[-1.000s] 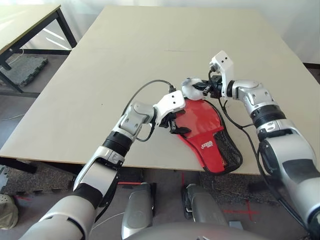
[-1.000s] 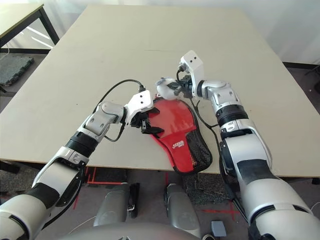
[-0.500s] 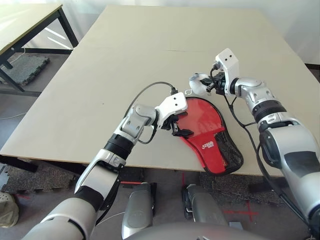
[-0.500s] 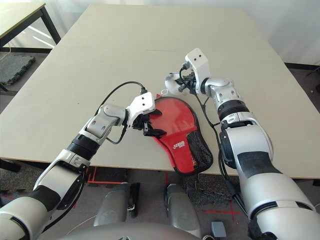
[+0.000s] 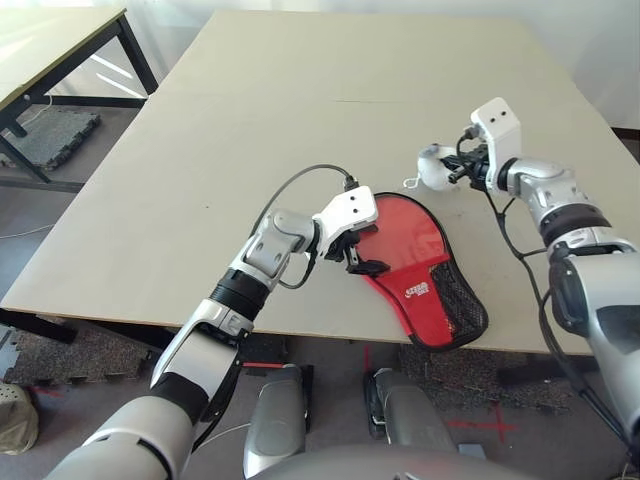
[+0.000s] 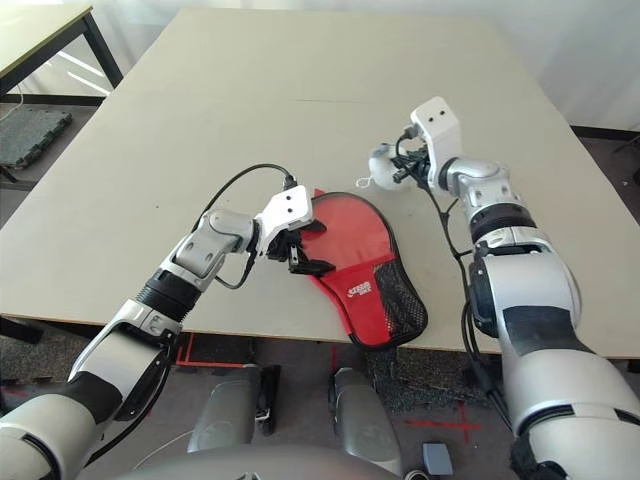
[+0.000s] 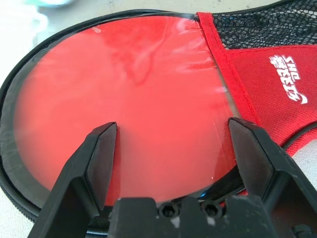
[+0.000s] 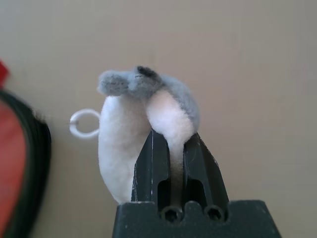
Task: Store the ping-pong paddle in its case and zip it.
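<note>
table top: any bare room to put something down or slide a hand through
The table is bare beyond both grippers, toward its far edge, and left of the left arm. A narrow strip lies between the case and right arm. Crowded: the case's left edge, under the left gripper.

The robot's arms (image 5: 205,345) are shiny silver with black rings. White blocks (image 6: 437,128) with little dark dots sit near the ends. Thin black cables (image 5: 300,172) run there too. Each tool (image 7: 172,173) (image 8: 173,173) is black, with two round screws (image 8: 214,213).
</note>
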